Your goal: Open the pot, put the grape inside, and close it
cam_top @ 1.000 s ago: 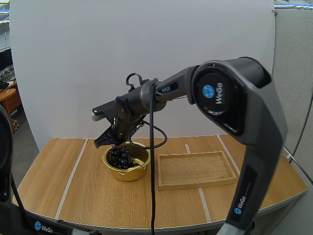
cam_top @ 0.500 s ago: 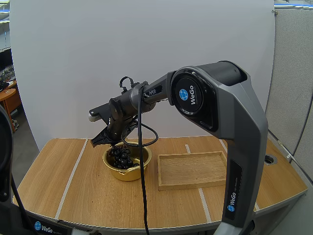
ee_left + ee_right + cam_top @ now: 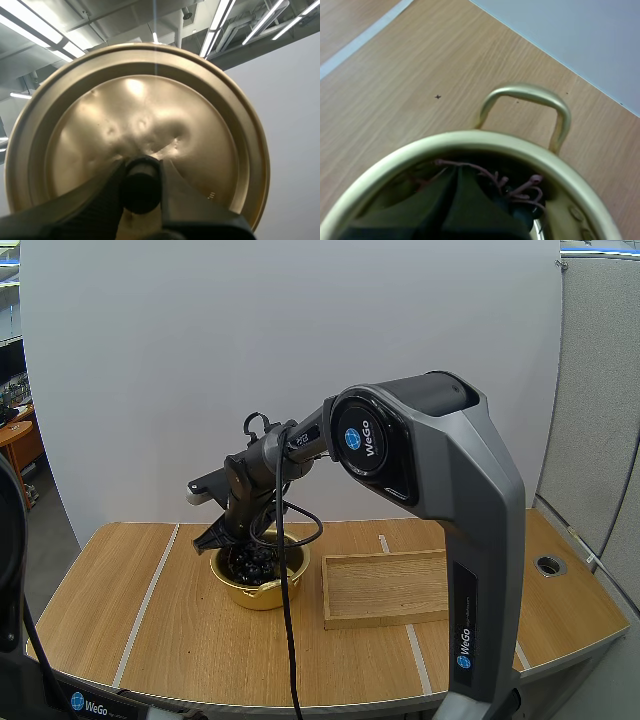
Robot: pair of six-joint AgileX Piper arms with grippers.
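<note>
The right gripper point(image 3: 457, 171), pinching the stem, is hiding most of the bunch of grapes point(image 3: 252, 562) in the pot point(image 3: 485, 141), whose near rim is running off frame, while the right arm point(image 3: 485, 540) is covering the wooden tray point(image 3: 385, 585) at its right end.

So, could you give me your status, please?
Left gripper shut on lid, held aloft. Right gripper in pot, shut on grapes. Wooden tray beside pot, apart.

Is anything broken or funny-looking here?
The gold lid looks bumpy: small dents show around its knob, where the left gripper pinches it. The grapes sit inside the pot; nothing spilled.
</note>
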